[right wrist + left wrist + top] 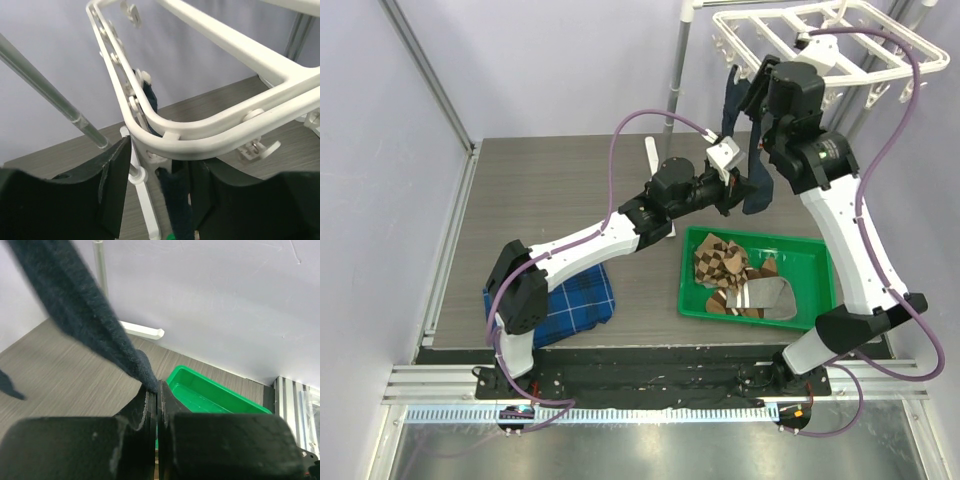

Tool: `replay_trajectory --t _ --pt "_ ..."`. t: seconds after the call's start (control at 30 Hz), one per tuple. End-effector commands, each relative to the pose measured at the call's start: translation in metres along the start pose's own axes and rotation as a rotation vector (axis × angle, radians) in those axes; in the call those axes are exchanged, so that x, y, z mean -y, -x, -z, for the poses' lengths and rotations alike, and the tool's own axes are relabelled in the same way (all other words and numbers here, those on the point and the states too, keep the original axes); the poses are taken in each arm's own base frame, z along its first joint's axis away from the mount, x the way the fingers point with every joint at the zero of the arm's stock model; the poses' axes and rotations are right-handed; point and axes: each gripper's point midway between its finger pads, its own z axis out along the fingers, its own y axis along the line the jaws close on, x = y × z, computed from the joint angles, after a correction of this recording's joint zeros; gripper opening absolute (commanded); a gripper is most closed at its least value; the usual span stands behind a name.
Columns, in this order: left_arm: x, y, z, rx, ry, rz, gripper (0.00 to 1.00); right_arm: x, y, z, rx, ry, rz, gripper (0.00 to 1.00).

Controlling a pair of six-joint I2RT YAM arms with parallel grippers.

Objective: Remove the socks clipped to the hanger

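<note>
**Sock position.** The navy sock [90, 315] is clipped at its upper end to the hanger [225, 131] and hangs off the frame's rounded corner, above the far right part of the table [550, 190]. Its long axis runs diagonally, from the clip high on the frame down and toward the left arm.

**Left fingers.** The left fingers [145, 410] are pressed together on the sock's lower tip. In the left wrist view the fabric leaves the pinch and rises up and to the left in a straight band, so judge it as under light tension.

**Right fingers.** The right fingers [115, 190] are spread wide and grip nothing. They sit one on each side of the frame corner and just under it. The clipped part of the sock drops between them.

**Controlling relation.** The clip lies just above the right fingers and well apart from the left fingers. Treat the right arm as the nearer one for releasing the clip, or for steadying the frame while the left arm pulls along the sock's axis.

**Surroundings.** The green tray [790, 240] lies on the table below the hanger. It already contains patterned socks [725, 262]. Whether a second navy sock remains clipped beside this one cannot be told.
</note>
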Motion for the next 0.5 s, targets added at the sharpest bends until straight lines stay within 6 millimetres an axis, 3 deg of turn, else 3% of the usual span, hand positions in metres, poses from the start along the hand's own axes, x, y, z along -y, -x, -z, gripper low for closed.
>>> replay_trajectory --t 0.0,0.2,0.47 --pt "0.008 0.019 0.003 0.025 -0.023 -0.072 0.0 0.004 0.025 0.028 -0.016 0.027 -0.047 0.53" --pt "0.009 0.031 0.01 0.04 -0.034 -0.179 0.0 0.009 0.018 0.04 -0.053 0.044 -0.025 0.55" --pt "0.013 0.042 0.011 0.05 -0.062 -0.251 0.0 0.004 0.028 0.039 0.005 0.086 -0.01 0.62"
